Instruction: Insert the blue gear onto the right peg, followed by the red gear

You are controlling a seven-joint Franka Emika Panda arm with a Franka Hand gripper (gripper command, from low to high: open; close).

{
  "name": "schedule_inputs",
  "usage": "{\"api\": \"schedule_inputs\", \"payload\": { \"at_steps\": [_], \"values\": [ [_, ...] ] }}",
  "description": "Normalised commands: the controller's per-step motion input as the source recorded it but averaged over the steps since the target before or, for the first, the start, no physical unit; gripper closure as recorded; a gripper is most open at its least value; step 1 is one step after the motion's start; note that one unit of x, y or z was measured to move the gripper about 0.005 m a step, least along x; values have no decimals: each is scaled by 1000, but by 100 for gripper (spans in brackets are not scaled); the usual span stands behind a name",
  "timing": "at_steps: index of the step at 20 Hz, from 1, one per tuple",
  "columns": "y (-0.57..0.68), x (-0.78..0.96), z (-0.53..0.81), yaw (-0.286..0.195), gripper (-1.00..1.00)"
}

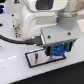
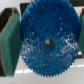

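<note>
Item one, the blue gear (image 2: 46,44): you have it clamped in the gripper (image 1: 56,51), whose teal pads (image 2: 8,42) press its toothed rim from both sides in the wrist view, where the disc fills most of the frame with its centre hole near the middle. In the exterior view it shows as a small blue patch at centre right, tucked under the white arm and low over the grey black-edged plate (image 1: 36,59) in the lower middle of the frame. Item two, the right peg: not separately legible in either view; something dark sits in the gear's centre hole in the wrist view, but you cannot tell whether that is the pin or only shadow. Item three, the red gear: not to be found in either picture. Status, as a judgement: the pickup of the blue gear is done and it stands at or near the plate, but seating on the peg is not confirmed, since the pincer has not let go. Outstanding: finish lowering and release the blue gear, then fetch and mount the red gear, the whole second half of the task.
</note>
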Motion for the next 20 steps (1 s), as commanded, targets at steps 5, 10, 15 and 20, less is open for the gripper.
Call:
{"api": "schedule_inputs", "payload": {
  "at_steps": [5,10,15,20],
  "values": [
    [-23,22,62,0,100],
    [-33,41,371,0,100],
    [-65,27,99,0,100],
    [-94,103,46,0,100]
  ]
}}
